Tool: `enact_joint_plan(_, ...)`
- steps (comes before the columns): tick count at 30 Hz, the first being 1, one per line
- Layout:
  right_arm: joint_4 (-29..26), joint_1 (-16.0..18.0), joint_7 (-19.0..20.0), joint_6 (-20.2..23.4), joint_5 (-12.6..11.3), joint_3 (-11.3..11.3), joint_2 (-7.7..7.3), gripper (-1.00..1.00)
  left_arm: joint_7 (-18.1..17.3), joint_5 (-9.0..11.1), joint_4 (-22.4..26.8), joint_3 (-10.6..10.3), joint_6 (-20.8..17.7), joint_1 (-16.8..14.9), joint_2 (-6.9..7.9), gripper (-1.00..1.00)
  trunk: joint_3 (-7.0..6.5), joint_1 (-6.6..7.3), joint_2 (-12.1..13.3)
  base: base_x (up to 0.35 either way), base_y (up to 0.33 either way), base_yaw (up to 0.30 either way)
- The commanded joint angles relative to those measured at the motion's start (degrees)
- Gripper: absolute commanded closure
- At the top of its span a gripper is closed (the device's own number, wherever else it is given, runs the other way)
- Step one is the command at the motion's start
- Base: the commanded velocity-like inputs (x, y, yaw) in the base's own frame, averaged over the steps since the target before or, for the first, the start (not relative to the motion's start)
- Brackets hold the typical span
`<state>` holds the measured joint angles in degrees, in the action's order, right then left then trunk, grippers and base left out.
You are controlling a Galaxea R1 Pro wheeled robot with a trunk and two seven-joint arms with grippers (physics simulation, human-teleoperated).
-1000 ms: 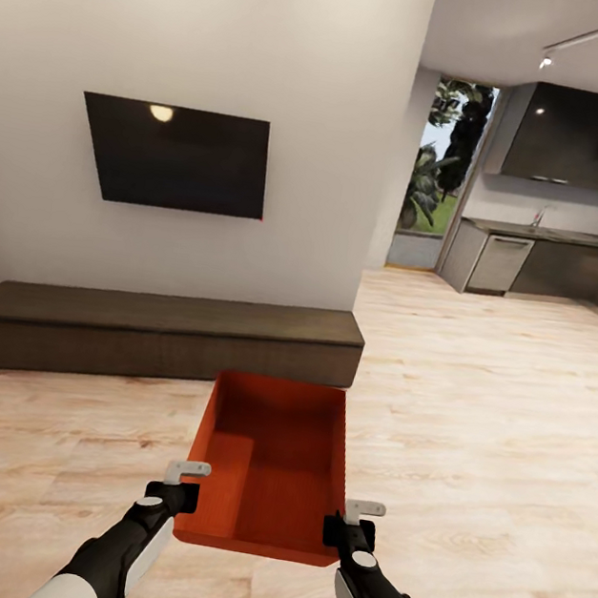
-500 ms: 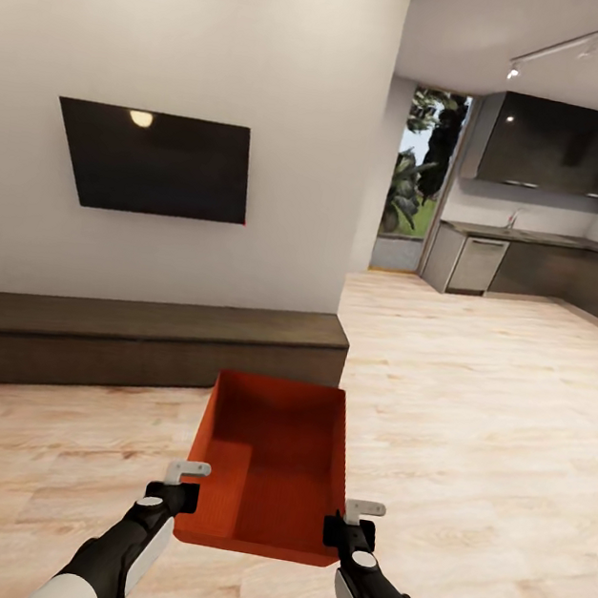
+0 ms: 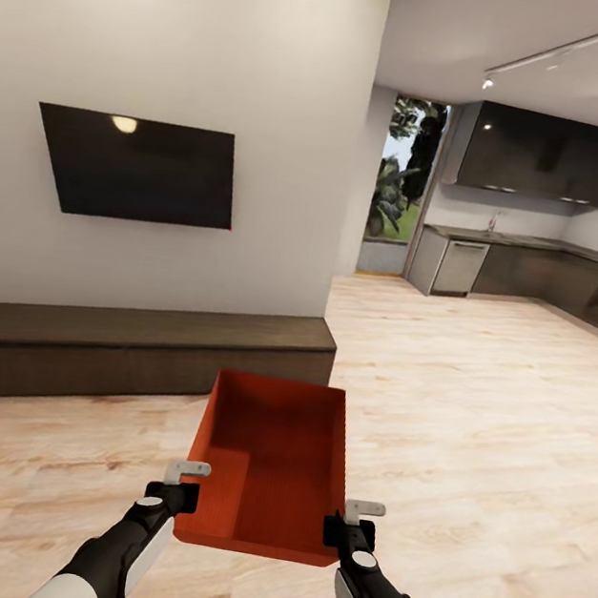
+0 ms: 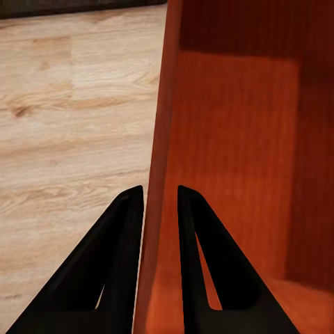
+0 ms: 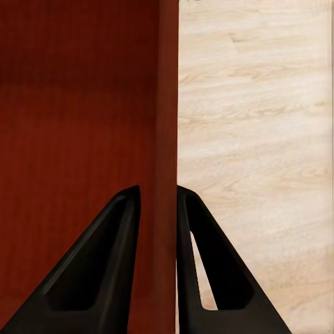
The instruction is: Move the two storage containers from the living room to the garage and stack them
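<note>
An orange-red storage container [image 3: 271, 464], open-topped and empty, hangs in front of me above the light wood floor of the living room. My left gripper [image 3: 184, 486] is shut on its left wall, and my right gripper [image 3: 348, 521] is shut on its right wall. In the left wrist view the black fingers [image 4: 122, 264] pinch the thin ribbed wall of the container [image 4: 236, 139]. The right wrist view shows the same: my right gripper [image 5: 157, 202] clamps the container [image 5: 76, 139] wall, one finger inside, one outside.
A long dark low bench [image 3: 128, 344] runs along the white wall under a black TV [image 3: 136, 167] at the left. Open wood floor [image 3: 477, 395] stretches right toward a dark kitchen [image 3: 526, 267] and a glass door [image 3: 398, 189].
The whole view has swung to the right: TV and bench slid left, the brick corner left the picture, more kitchen shows. The container and both grippers keep the same hold.
</note>
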<state>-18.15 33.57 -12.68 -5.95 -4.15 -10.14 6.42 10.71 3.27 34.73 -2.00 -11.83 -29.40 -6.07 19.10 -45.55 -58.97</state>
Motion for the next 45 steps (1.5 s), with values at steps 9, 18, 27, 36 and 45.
enact_joint_plan(9,0.14,0.00,-0.33,-0.20,-0.86,0.21,-0.01,1.00,0.79,-1.07,1.63,1.20,1.81,-0.04,0.00,1.00,-0.69,0.00,-0.05,0.000,0.000,-0.083)
enact_joint_plan(18,0.14,0.00,-0.33,-0.20,-0.86,0.21,-0.01,1.00,0.80,-1.07,1.61,1.20,1.81,-0.04,0.00,1.00,-1.45,0.00,-0.05,0.000,0.000,-0.081)
enact_joint_plan(27,0.14,0.00,-0.33,-0.20,-0.86,0.21,-0.04,1.00,0.80,-1.07,1.66,1.20,1.81,-0.04,0.00,1.00,-2.21,0.00,-0.05,0.000,0.000,-0.081)
enact_joint_plan(36,0.14,0.00,-0.33,-0.20,-0.86,0.21,-0.05,1.00,0.80,-1.07,1.66,1.20,1.81,-0.04,0.00,1.00,-2.86,0.00,-0.05,0.000,0.000,-0.069)
enact_joint_plan(45,0.14,0.00,-0.25,-0.13,-0.86,0.21,-0.02,1.00,0.79,-1.07,1.66,1.20,1.81,-0.04,-0.07,1.00,-2.92,0.00,-0.05,0.000,0.000,-0.007)
